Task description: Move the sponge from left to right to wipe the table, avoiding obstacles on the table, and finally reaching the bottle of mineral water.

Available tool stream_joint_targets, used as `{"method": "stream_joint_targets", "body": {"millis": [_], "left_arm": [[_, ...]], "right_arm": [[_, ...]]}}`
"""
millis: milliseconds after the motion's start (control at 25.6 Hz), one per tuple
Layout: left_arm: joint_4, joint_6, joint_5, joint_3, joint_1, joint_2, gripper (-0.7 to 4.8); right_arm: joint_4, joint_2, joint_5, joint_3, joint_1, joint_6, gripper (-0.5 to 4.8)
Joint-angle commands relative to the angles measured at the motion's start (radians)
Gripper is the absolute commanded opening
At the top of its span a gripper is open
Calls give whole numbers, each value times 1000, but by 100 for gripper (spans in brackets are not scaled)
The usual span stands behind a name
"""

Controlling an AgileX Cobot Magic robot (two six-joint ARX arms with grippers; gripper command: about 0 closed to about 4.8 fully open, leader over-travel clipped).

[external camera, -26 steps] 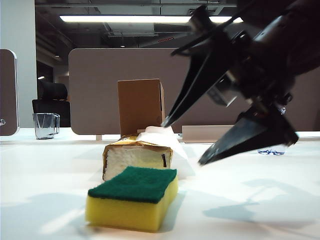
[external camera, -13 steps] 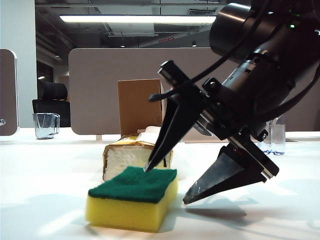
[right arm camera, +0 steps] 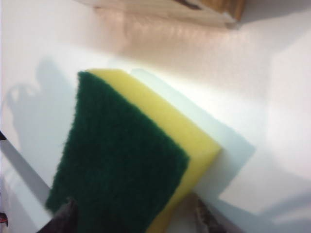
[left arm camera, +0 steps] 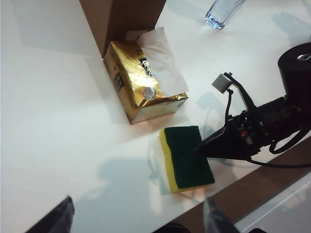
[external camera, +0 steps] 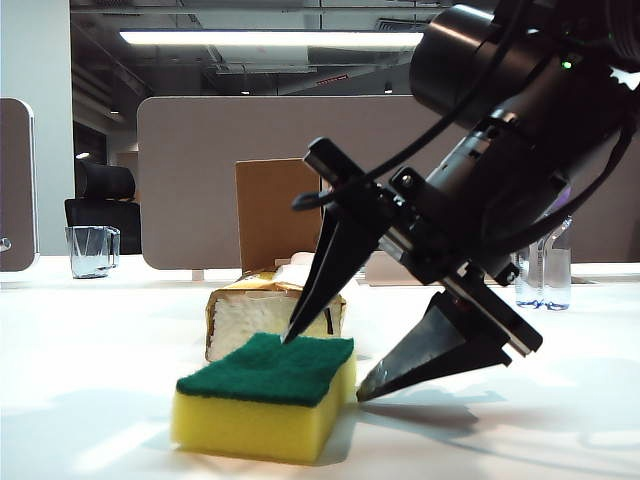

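We were at the pick-up step: our right gripper (external camera: 325,365), jaws wide apart, straddled the sponge (external camera: 268,395) lying green-side up before the tissue pack (left arm camera: 144,82), needing to close next, while our left gripper (left arm camera: 138,216) hung open above.
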Motion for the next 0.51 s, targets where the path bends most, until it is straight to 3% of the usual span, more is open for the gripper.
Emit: {"method": "stream_joint_targets", "body": {"millis": [39,234,391,508], "left_arm": [[5,3,5,8,0,-2,343],[6,3,5,8,0,-2,343],[6,3,5,8,0,-5,342],[8,3,5,8,0,-6,342]], "right_arm": [[24,24,-1,2,13,15,310],[52,64,3,2,38,45,310],[27,80,68,2,51,45,304],[-1,80,103,2,51,45,241]]}}
